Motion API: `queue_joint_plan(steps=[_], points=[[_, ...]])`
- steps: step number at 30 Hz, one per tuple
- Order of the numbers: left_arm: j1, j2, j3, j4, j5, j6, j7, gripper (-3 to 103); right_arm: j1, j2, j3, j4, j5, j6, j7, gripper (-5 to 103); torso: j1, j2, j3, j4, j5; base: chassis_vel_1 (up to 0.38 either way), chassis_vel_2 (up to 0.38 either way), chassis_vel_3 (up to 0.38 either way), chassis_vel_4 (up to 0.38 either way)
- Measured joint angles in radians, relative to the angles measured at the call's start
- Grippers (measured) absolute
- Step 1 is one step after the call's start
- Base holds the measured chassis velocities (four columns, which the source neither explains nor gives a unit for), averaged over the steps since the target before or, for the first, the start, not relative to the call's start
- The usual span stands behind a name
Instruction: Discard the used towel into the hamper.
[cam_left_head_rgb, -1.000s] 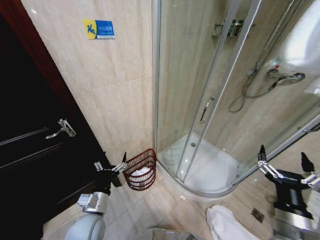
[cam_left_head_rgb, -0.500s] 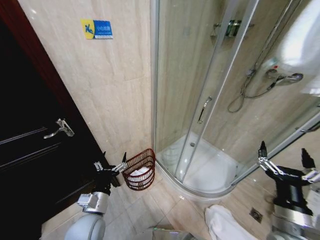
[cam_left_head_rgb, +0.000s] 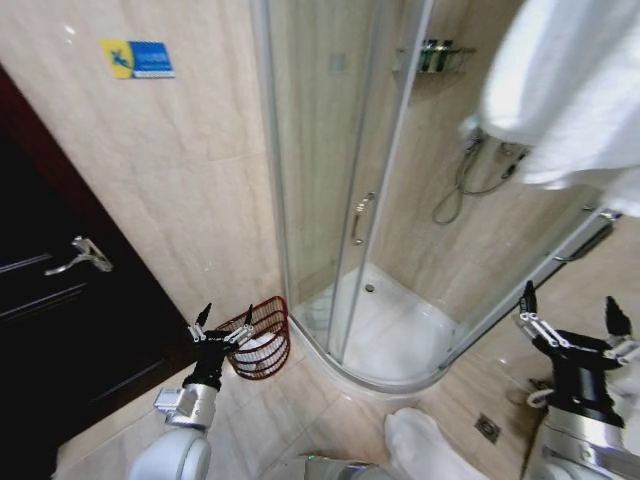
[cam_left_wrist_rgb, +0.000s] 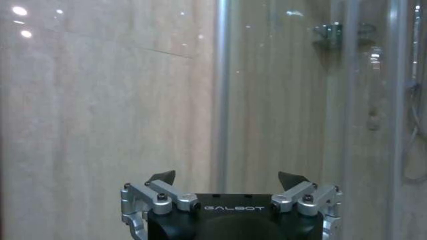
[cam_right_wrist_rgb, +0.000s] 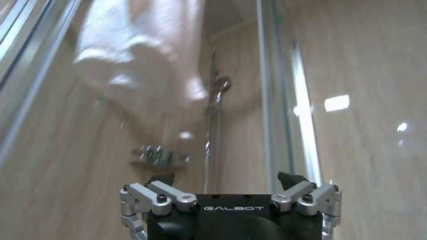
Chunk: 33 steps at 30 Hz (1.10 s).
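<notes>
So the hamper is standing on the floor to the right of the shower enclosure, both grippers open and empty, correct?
Not quite. In the head view the hamper stands to the left of the shower enclosure, against the tiled wall. The rest holds: left gripper and right gripper are both open and empty.

The hamper sits on the floor between the door at left and the shower enclosure at right.

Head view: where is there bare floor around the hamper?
Bare tiles lie between the hamper and the white towel heaped on the floor, along the shower tray curb. It is crowded beside the left end effector, towards the dark door.
</notes>
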Motion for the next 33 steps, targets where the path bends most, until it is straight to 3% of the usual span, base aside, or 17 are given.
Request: queue_joint_plan(steps=[4, 7, 9, 15, 17, 21, 31, 33], points=[[0.0, 0.0, 0.0, 0.0, 0.0, 0.0, 0.0, 100, 0.036, -0.035, 0.04, 0.0, 0.017, 0.006, 0.0, 100, 0.0, 0.0, 0.0, -0.0003, 0.0003, -0.12, -0.104, 0.114, 0.108], [0.0, 0.0, 0.0, 0.0, 0.0, 0.0, 0.0, 100, 0.124, -0.14, 0.109, -0.041, 0.053, -0.013, 0.002, 100, 0.0, 0.0, 0.0, 0.0, -0.0006, 0.019, 0.018, -0.01, -0.017], [0.0, 0.001, 0.0, 0.0, 0.0, 0.0, 0.0, 100, 0.14, -0.158, 0.115, -0.047, 0.057, -0.018, 0.005, 100, 0.0, 0.0, 0.0, 0.0001, -0.0006, 0.057, 0.055, -0.054, -0.052], [0.0, 0.001, -0.001, 0.0, 0.0, 0.0, 0.0, 100, 0.248, -0.316, 0.109, -0.053, 0.102, -0.073, 0.035, 100, 0.0, 0.0, 0.0, 0.0, -0.0001, 0.05, 0.045, -0.031, -0.022], [0.0, 0.001, 0.0, 0.0, 0.0, 0.0, 0.0, 100, 0.251, -0.323, 0.109, -0.053, 0.104, -0.075, 0.037, 100, 0.0, 0.0, 0.0, 0.0, -0.0002, 0.0, 0.0, 0.0, 0.0], [0.0, 0.0, 0.0, 0.0, 0.0, 0.0, 0.0, 100, 0.27, -0.43, 0.145, -0.014, 0.165, -0.124, 0.07, 100, 0.0, 0.0, 0.0, -0.0002, -0.0001, 0.0, 0.0, 0.0, 0.0], [0.0, 0.0, 0.0, 0.0, 0.0, 0.0, 0.0, 100, 0.227, -0.474, 0.326, 0.055, 0.318, -0.236, 0.109, 100, 0.0, 0.0, 0.0, -0.0002, 0.0, 0.0, 0.0, 0.0, 0.0], [0.0, 0.0, 0.0, 0.0, 0.0, 0.0, 0.0, 100, 0.212, -0.498, 0.422, 0.055, 0.446, -0.271, 0.111, 100, 0.0, 0.0, 0.0, -0.0002, 0.0002, 0.0, 0.0, 0.0, 0.0]])
